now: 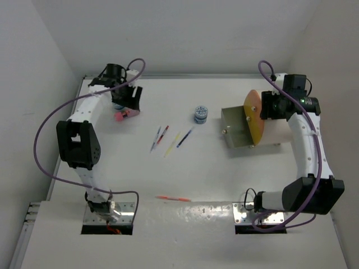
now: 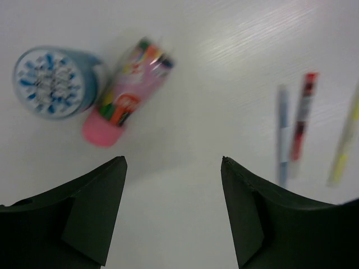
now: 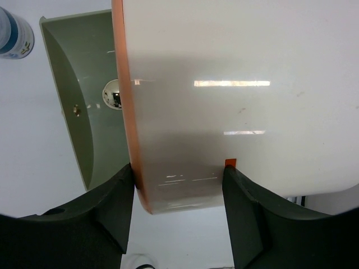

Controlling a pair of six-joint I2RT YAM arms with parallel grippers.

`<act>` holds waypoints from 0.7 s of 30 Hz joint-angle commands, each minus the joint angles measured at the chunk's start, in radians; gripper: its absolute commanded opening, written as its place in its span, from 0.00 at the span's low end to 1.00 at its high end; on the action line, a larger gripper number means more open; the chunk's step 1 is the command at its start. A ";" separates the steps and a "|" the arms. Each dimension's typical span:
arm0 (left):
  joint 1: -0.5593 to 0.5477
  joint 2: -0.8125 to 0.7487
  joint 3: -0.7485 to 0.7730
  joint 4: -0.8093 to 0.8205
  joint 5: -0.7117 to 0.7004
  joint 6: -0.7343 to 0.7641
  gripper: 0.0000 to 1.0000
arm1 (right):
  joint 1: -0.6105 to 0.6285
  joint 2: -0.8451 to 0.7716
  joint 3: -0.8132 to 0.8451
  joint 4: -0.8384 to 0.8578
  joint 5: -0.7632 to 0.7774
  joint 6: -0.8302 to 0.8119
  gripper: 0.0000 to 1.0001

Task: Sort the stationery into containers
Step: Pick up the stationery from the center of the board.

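Orange-red pen [image 1: 173, 198] nearest, a thin straight stick lying by the arm bases; other stationery and the drum container lie beyond it on a matt white table [image 1: 213, 174].

Far left: left gripper [image 2: 173, 162], black angular fingers spread, nothing between them, poised above the table. Just beyond it a patterned cylinder [image 2: 55, 82], round, blue-and-white top, touches a glossy pink tube [image 2: 126, 92] with a printed wrap, lying on its side. Centre: four slim pens in a loose fan, blue pen [image 1: 155, 140] beside red pen [image 1: 163, 134], then yellow pen [image 1: 172, 144] and dark blue pen [image 1: 185, 137]. A second patterned cylinder [image 1: 201, 114] stands upright behind them. Right: an olive drawer [image 1: 235, 131], smooth-walled and open-topped, juts left of a round orange-yellow disc [image 1: 253, 117]. Behind the disc is the glossy cream drum body [image 3: 241, 84]. The right gripper [image 3: 178, 168] is closed on the drum's edge, holding it.
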 commanded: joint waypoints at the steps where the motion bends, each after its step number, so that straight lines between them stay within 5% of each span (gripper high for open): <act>1: 0.085 0.038 0.015 -0.153 -0.098 0.283 0.74 | 0.020 0.063 -0.064 -0.136 0.034 0.008 0.58; 8: 0.180 0.191 0.158 -0.205 -0.085 0.449 0.74 | 0.026 0.083 -0.047 -0.150 0.037 0.006 0.58; 21: 0.171 0.263 0.163 -0.138 -0.008 0.524 0.73 | 0.028 0.116 -0.020 -0.161 0.048 0.006 0.58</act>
